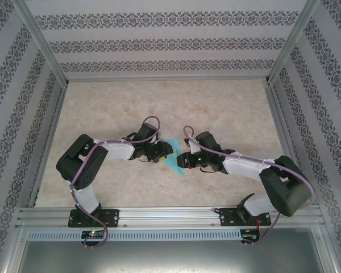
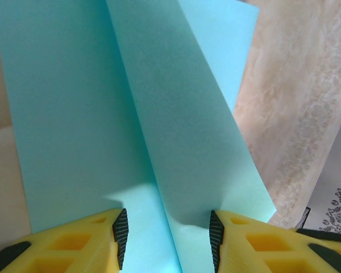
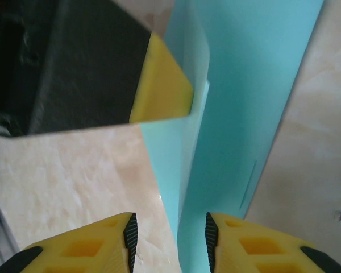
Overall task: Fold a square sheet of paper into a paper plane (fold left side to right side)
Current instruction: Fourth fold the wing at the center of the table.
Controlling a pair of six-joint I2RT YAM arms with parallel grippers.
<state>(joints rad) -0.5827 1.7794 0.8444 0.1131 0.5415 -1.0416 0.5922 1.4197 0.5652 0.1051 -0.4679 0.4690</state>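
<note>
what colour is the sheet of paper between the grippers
Plain turquoise-blue, matte; the paper shows best in the left wrist view.

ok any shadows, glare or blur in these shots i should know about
Left wrist: the paper is sharp, with a soft shadow beside its raised fold near the fingers; the wall at far right is fairly sharp too. Right wrist: the left arm at top left is out of focus, a small glare spot on the table. Top external: even light, no hard shadows.

matte turquoise paper (image 2: 74, 114), smooth marble-look table (image 1: 216, 108)
</note>
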